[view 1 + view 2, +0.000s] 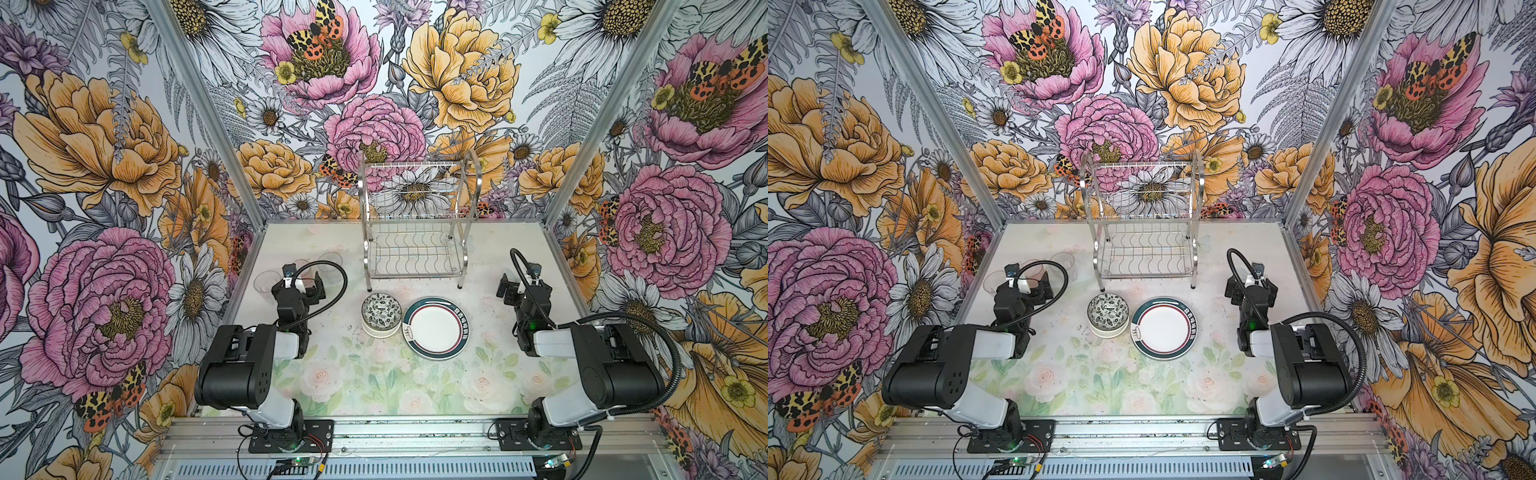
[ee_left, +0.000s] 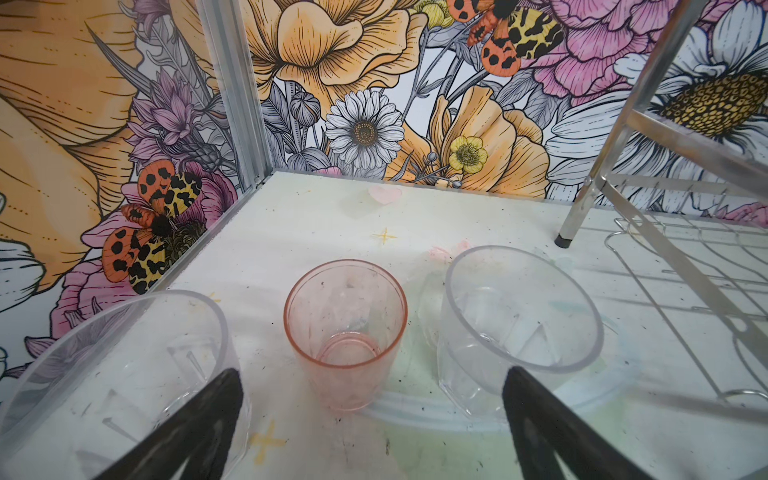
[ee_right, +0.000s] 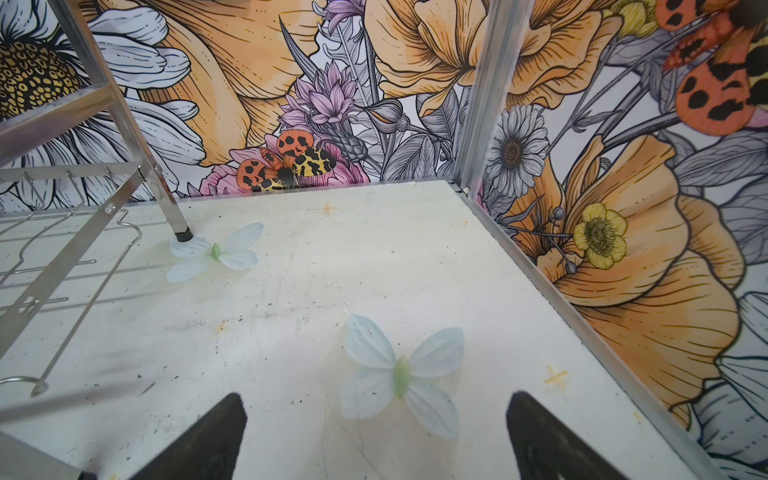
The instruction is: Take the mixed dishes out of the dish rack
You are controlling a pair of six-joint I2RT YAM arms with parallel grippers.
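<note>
Left gripper (image 2: pixel 370 374) is hovering wide open, facing the pink cup (image 2: pixel 345 332), which is standing mouth-up between two clear cups (image 2: pixel 519 316). Right gripper (image 3: pixel 377 395) is gaping equally wide over the table (image 3: pixel 374 270). Both arms are sitting folded, wrists pointing toward the back wall. The rack (image 1: pixel 415 275) is standing upright at back centre, long axis running left-right; stacked bowls (image 1: pixel 381 309) and a plate (image 1: pixel 435 328) are lying face-up just before it.

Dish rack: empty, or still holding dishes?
Empty. Both shelves of the dish rack show bare wire; the stacked bowls and plate sit on the table.
</note>
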